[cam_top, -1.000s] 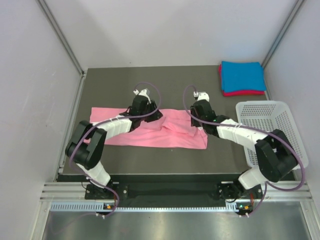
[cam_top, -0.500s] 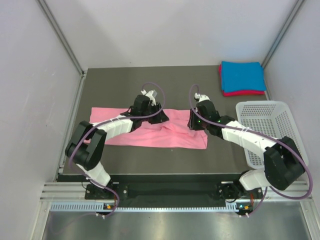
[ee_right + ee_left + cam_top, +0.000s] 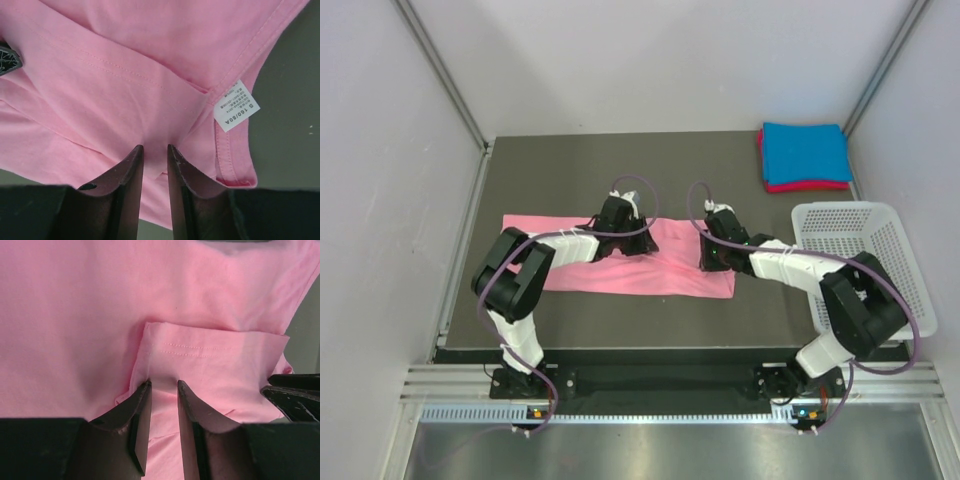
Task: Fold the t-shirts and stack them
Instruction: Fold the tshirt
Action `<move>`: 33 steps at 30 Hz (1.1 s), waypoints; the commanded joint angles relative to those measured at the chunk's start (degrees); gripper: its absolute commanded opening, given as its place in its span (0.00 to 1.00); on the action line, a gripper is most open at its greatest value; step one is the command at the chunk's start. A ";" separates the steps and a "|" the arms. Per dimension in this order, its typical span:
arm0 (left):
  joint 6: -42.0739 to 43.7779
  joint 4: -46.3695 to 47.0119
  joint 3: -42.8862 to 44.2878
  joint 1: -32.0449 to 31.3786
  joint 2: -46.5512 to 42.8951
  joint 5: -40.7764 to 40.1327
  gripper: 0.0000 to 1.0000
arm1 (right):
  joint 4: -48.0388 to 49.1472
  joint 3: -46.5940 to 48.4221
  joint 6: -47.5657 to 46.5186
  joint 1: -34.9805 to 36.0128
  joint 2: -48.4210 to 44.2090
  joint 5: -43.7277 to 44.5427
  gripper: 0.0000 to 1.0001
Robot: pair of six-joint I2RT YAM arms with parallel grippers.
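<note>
My left pincer [image 3: 161, 385] and right pincer [image 3: 154, 149] each show only a slit between the jaws, with a ridge of the pink shirt [image 3: 660, 268] in it. Whether they truly grip it I cannot tell. That shirt lies spread across the table [image 3: 570, 170], and the blue shirt [image 3: 805, 150] sits folded atop the red shirt [image 3: 810, 186] in the far right corner.

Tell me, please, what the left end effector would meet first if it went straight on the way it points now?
The pink shirt. The left end effector points down onto it, with its tips at the edge of a stitched fold. They are probably touching the cloth already, though depth is unclear.
</note>
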 commanded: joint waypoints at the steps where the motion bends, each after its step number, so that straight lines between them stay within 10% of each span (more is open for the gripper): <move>1: 0.54 -1.82 2.74 0.13 -1.41 -4.15 0.33 | -2.28 4.07 0.04 -1.85 -4.41 2.08 0.25; 16: -0.43 -12.89 10.65 1.45 -6.60 -13.63 0.35 | -3.70 19.81 -5.76 -10.81 7.96 3.40 0.13; 33: -3.33 -17.12 6.70 27.99 0.61 -14.97 0.33 | -1.06 22.27 -8.92 -13.98 19.92 8.15 0.12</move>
